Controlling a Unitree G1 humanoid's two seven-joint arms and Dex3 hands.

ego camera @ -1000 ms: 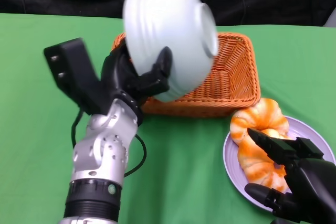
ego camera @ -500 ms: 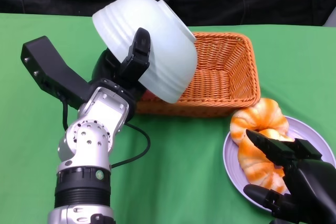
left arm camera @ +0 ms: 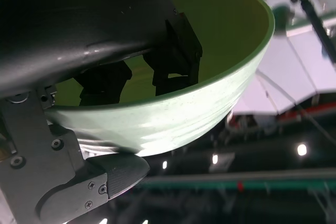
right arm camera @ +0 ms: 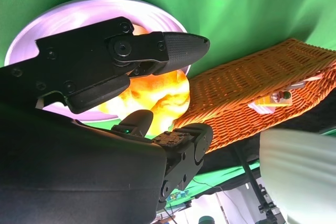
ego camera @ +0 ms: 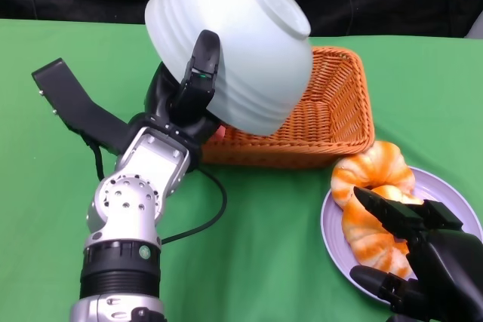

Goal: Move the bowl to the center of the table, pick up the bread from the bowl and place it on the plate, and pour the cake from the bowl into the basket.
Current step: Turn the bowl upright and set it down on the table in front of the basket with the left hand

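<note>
My left hand (ego camera: 189, 99) grips a pale ribbed bowl (ego camera: 234, 50) by its rim and holds it high over the left end of the orange wicker basket (ego camera: 336, 111). The bowl is tilted, its mouth facing down and to the left. In the left wrist view the bowl (left arm camera: 173, 124) shows nothing inside but my fingers (left arm camera: 173, 56) hooked over its rim. A small wrapped cake (right arm camera: 277, 98) lies in the basket (right arm camera: 241, 108). Glazed orange bread (ego camera: 373, 175) sits on the lavender plate (ego camera: 328, 224). My right hand (ego camera: 423, 262) hovers over the plate's near side with its fingers apart, holding nothing.
Green cloth covers the table (ego camera: 287, 246). A black cable (ego camera: 207, 216) loops on it beside my left forearm. The basket stands just behind the plate, and a black backdrop closes off the far edge.
The bowl was tipped mouth-down over the basket half a second ago; now its mouth still faces down and left. My right hand has not moved.
</note>
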